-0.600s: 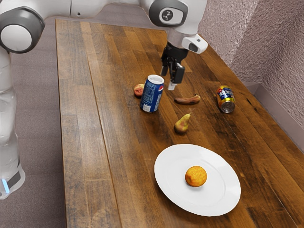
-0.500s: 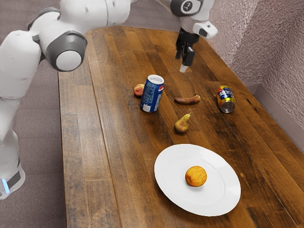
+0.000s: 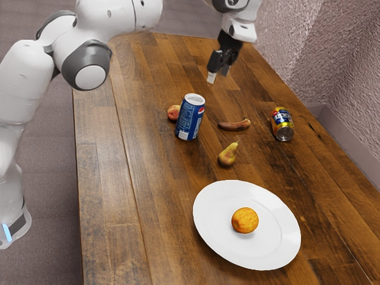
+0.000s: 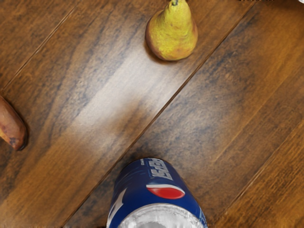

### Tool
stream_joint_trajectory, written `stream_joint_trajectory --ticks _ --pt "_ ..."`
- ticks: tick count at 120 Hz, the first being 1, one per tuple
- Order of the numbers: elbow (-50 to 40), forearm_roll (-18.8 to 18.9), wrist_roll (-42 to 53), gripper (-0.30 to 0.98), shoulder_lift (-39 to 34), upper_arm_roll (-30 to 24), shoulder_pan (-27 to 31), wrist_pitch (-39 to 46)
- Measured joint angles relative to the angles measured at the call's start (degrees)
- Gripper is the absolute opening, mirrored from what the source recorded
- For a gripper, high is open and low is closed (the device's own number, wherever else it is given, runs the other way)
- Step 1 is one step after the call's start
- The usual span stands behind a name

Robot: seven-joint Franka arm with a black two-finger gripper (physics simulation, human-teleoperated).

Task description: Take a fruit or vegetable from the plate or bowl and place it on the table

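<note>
Your gripper [image 3: 218,75] hangs above the wooden table [image 3: 160,237], its two fingertips standing apart, while the round orange fruit [image 3: 244,220] you are after sits on the white plate [image 3: 209,237], well apart from the hand. Between the plate and the raised gripper in the exterior view, you can see the pear [image 3: 227,155] and the brownish banana [image 3: 235,124] on the wood, with the upright blue Pepsi can [image 4: 156,187] near them and a yellow-and-blue can [image 3: 282,124] toward the exterior view's right.
</note>
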Motion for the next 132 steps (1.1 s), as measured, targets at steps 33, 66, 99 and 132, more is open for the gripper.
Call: stream_joint_trajectory --ticks 33,66,99,132 --pt "2.82 -0.58 -1.2 0.68 -9.17 0.52 -0.19 -2.06" --pt "2.44 3.04 -20.71 0.68 -8.24 1.6 -7.83 -6.05" --pt "1.84 4.56 -39.71 0.69 -8.51 1.91 -7.94 -11.83" --pt "-28.79 4.5 -50.6 0.69 -26.21 -9.62 -17.32 -1.14"
